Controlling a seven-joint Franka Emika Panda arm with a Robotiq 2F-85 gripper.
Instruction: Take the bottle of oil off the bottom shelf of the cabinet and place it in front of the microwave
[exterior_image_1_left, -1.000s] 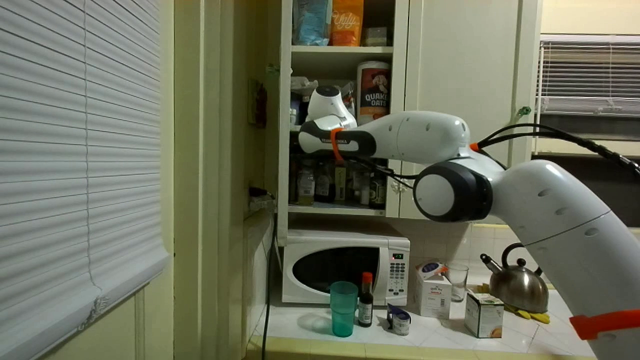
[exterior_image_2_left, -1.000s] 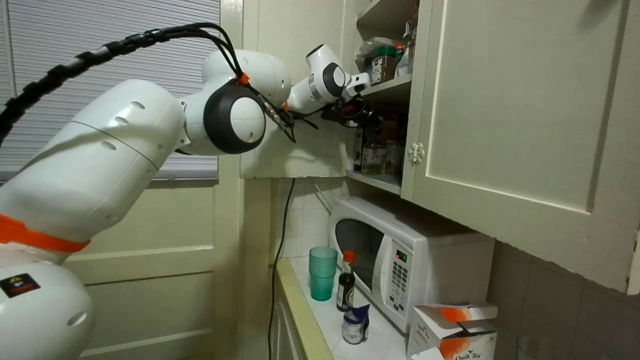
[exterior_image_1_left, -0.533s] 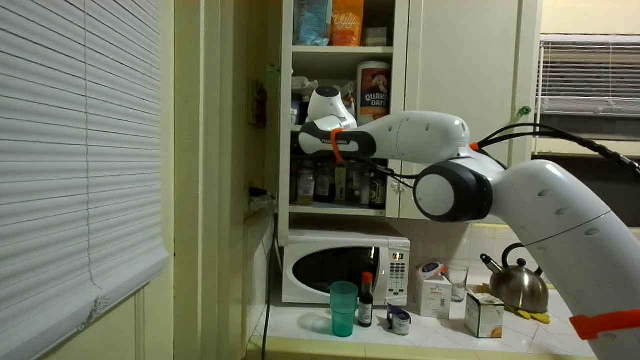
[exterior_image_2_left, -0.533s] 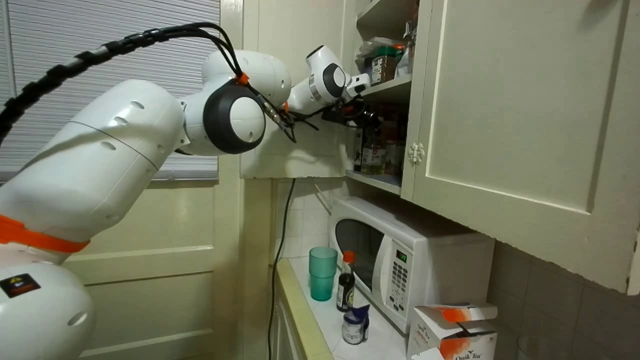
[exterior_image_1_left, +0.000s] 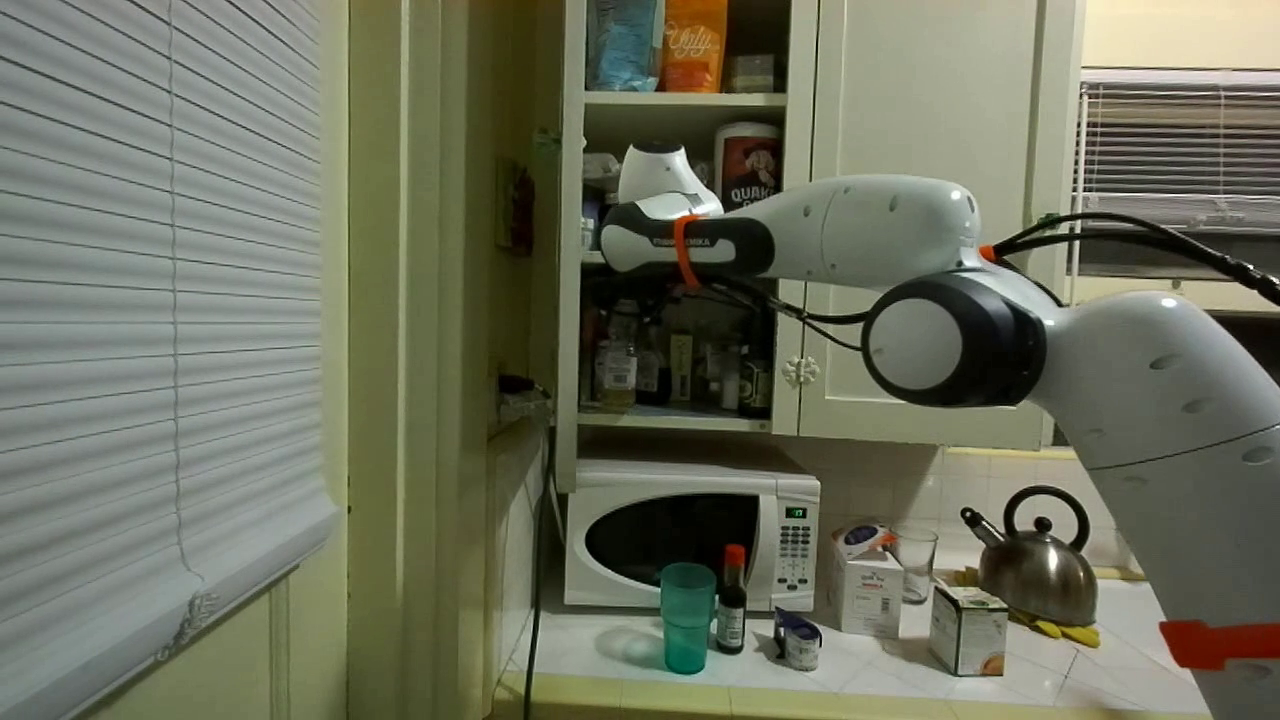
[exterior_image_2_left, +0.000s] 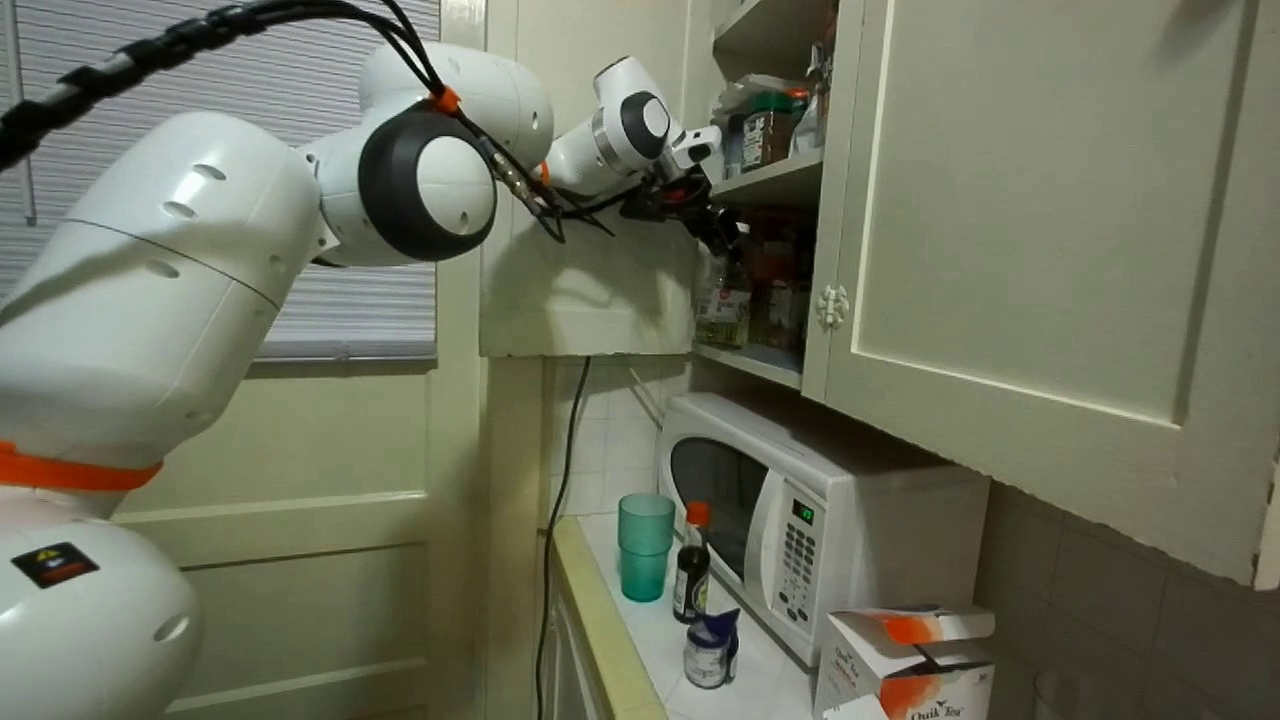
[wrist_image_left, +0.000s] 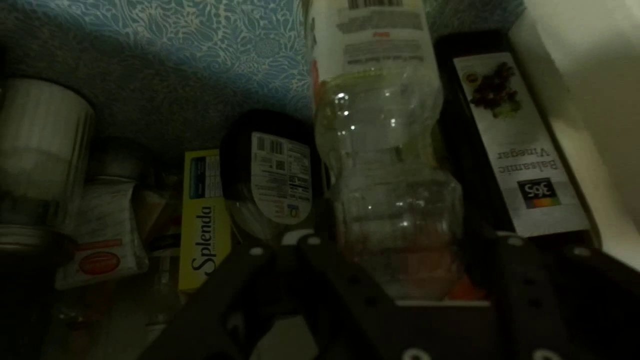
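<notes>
The bottle of oil, clear with pale yellowish contents and a white label, stands nearly upright at the front of the bottom shelf; the bottle shows in both exterior views and the wrist view. My gripper is shut on its upper part, one finger on each side in the wrist view. The bottle's base is at the shelf's front edge; whether it touches the board I cannot tell. In an exterior view my arm hides most of the gripper. The microwave stands below the cabinet.
Beside the bottle are a balsamic vinegar bottle, a dark bottle and a Splenda box. A teal cup, a dark orange-capped bottle and a small jar stand before the microwave. The middle shelf is just above the gripper.
My arm has moved up and back from the cabinet. The bottle of oil has moved with the gripper toward the shelf's front edge.
</notes>
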